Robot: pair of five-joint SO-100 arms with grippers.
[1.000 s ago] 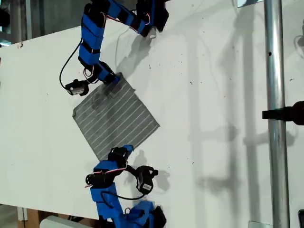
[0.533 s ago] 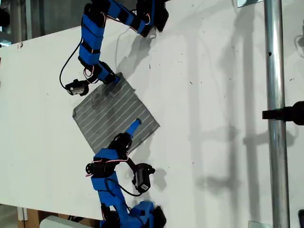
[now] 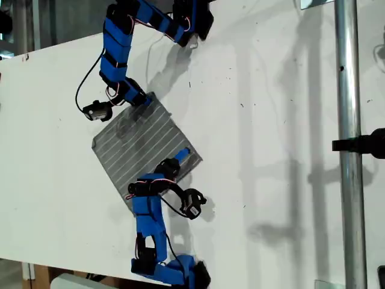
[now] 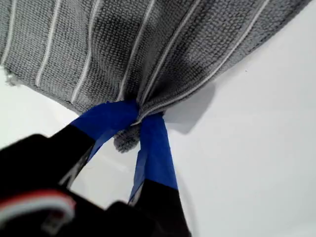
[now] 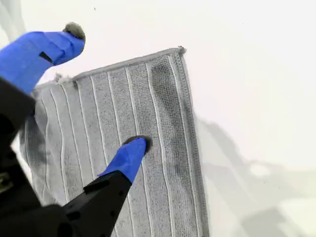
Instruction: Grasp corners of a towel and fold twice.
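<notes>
The grey striped towel (image 3: pixel 144 147) lies flat on the white table (image 3: pixel 271 120) as a diamond in the exterior view. My first gripper (image 3: pixel 141 100) is shut on its upper corner; in the first wrist view the blue fingers (image 4: pixel 106 118) of my first gripper (image 4: pixel 137 118) pinch bunched cloth of the towel (image 4: pixel 148 44). My second gripper (image 3: pixel 183 155) is open over the towel near the corner (image 3: pixel 200 160) on the exterior view's right. In the second wrist view one fingertip (image 5: pixel 133 148) hovers above the towel (image 5: pixel 163 148) and the other is raised past its edge, short of that corner (image 5: pixel 181 49).
A vertical metal pole (image 3: pixel 348 90) with a black clamp (image 3: pixel 361 144) stands at the exterior view's right. The table's edge (image 3: pixel 36 54) runs along the exterior view's upper left. Bare white table surface stretches between the towel and the pole.
The second arm has swung from beside the towel's lower corner across the cloth toward the corner on the exterior view's right. The first arm has held still, keeping its grip.
</notes>
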